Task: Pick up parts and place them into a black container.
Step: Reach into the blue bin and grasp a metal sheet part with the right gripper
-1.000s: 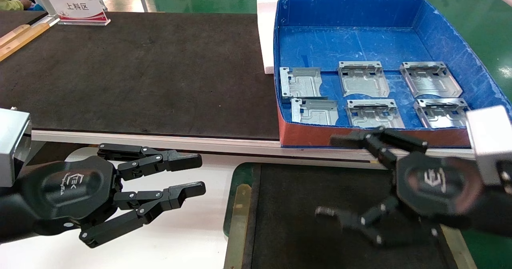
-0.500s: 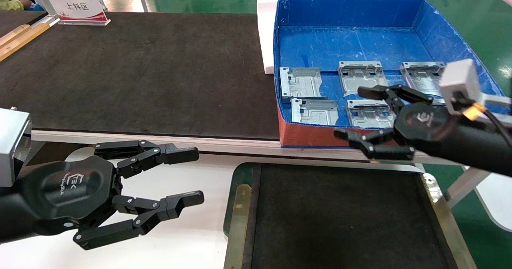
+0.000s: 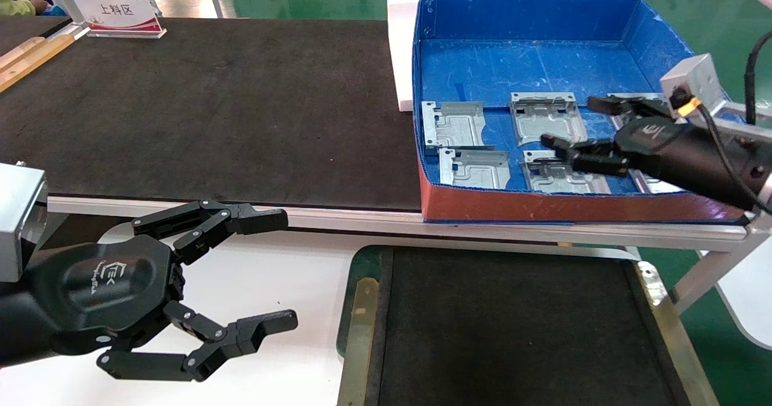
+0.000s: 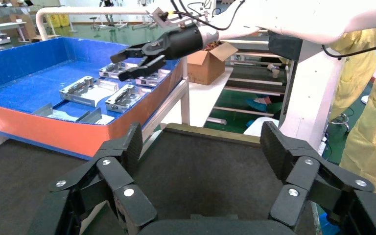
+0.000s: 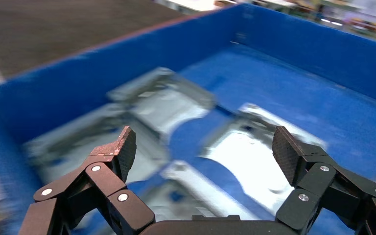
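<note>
- Right gripper point(image 3: 573, 122): fingers spread apart, holding nothing, poised over the parts point(image 3: 546, 119) inside the blue box point(image 3: 531, 20), above its middle column.
- Parts: silver-grey plates lying flat on the box floor in two rows, toward its near red wall.
- Black container point(image 3: 362, 309): near the robot, in front of the box, nothing on its floor.
- Left gripper point(image 3: 274, 270): fingers wide apart, at near left over the white surface, beside the container.

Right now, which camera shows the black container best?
The head view: the black container lies empty below the blue box. The left wrist view shows part of its floor between the open left gripper; the right wrist view misses it.
</note>
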Controlling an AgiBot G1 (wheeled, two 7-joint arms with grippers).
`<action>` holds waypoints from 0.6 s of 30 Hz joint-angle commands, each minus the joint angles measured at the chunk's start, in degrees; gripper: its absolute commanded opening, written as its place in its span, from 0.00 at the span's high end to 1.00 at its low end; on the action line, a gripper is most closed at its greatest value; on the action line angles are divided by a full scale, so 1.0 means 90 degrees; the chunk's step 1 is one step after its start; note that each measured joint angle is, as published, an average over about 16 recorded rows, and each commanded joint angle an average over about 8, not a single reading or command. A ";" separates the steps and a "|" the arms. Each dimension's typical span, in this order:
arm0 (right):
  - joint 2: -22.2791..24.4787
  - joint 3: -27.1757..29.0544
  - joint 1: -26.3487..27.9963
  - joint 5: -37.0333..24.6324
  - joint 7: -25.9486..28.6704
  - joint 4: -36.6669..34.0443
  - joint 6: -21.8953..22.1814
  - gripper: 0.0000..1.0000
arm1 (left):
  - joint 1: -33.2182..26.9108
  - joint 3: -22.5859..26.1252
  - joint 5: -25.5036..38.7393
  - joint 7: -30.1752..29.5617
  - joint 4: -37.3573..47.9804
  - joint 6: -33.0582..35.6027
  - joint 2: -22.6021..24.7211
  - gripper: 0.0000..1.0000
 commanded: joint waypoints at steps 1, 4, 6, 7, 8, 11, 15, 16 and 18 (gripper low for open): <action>-0.0072 -0.0024 0.0171 -0.0104 -0.0062 -0.0309 0.0168 0.00 | 0.0000 0.0000 0.0000 0.0000 0.0000 0.0000 0.0000 0.00; -0.0193 -0.0088 0.0455 -0.0267 -0.0106 -0.0693 0.0400 0.00 | 0.0000 0.0000 0.0000 0.0000 0.0000 0.0000 0.0000 0.00; -0.0284 -0.0135 0.0649 -0.0378 -0.0125 -0.0942 0.0570 0.00 | 0.0000 0.0000 0.0000 0.0000 0.0000 0.0000 0.0000 0.00; -0.0332 -0.0157 0.0744 -0.0430 -0.0129 -0.1063 0.0657 0.00 | 0.0000 0.0000 0.0000 0.0000 0.0000 0.0000 0.0000 0.00; -0.0382 -0.0181 0.0840 -0.0482 -0.0127 -0.1188 0.0749 0.00 | 0.0000 0.0000 0.0000 0.0000 0.0000 0.0000 0.0000 0.00; -0.0534 -0.0243 0.1110 -0.0612 -0.0066 -0.1564 0.0999 0.00 | 0.0000 0.0000 0.0000 0.0000 0.0000 0.0000 0.0000 0.00; -0.0712 -0.0341 0.1427 -0.0784 0.0089 -0.2026 0.1283 0.00 | 0.0000 0.0000 0.0000 0.0000 0.0000 0.0000 0.0000 0.00; -0.0750 -0.0372 0.1497 -0.0833 0.0134 -0.2128 0.1345 0.00 | 0.0000 0.0000 0.0000 0.0000 0.0000 0.0000 0.0000 0.00; -0.0823 -0.0448 0.1641 -0.0954 0.0231 -0.2326 0.1480 0.00 | 0.0000 0.0000 0.0000 0.0000 0.0000 0.0000 0.0000 0.00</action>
